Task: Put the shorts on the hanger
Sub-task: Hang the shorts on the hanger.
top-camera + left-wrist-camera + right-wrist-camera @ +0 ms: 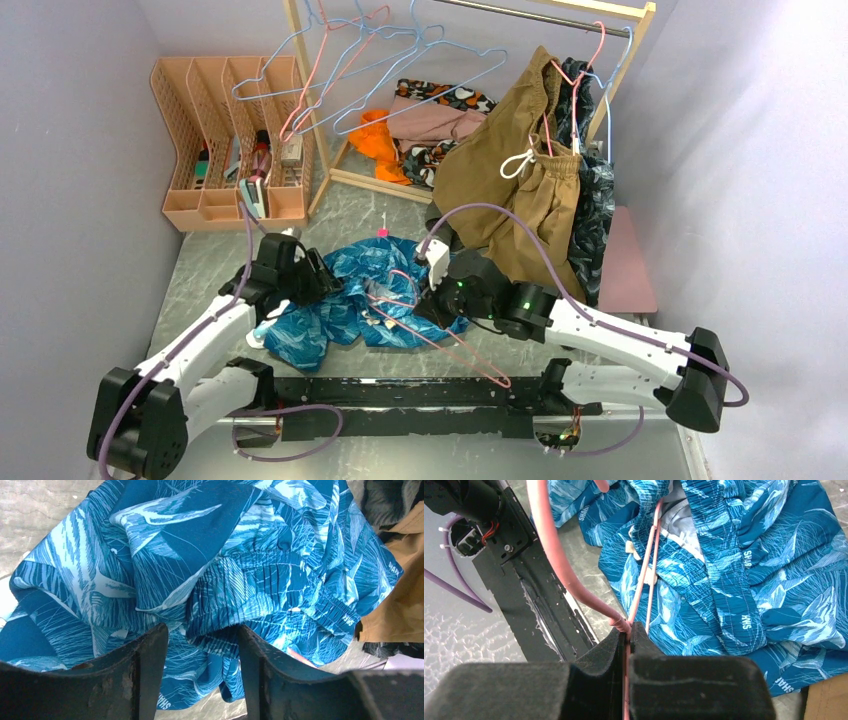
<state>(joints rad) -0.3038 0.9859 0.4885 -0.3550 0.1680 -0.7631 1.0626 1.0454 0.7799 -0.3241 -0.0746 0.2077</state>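
Mostly soft stuff: the shorts [355,290] are thin teal-blue fabric w/ a paler leaf print, crumpled in a loose heap on the grey marbled table [200,270], between the two arms. Waistband is gathered and ribbed in the left wrist view [280,580]; small white lettering repeats along a seam in the right wrist view [724,580].

The hanger [450,350] is thin pink wire. Its far part lies on the heap and its near end pokes out toward the arm bases. Close up [555,555] one stretch curves thick past the lens (prob. the hook) and two slim wires run on over the fabric, partly tucked under a fold.

Left gripper [305,275] is down low at the heap's left side, forearm stretched fwd. Its dark, scuffed fingers [150,670] stand apart w/ a bunch of fabric filling the gap; can't tell if they pinch it. Right gripper [440,295] reaches in from the right, elbow bent, and its foam-padded tips [628,632] are pressed together on the pink wire.

Behind, tan-brown shorts [520,180] hang on a wooden rack [300,60]; light-blue hangers [400,70] too. How the wire runs under the cloth is hidden.
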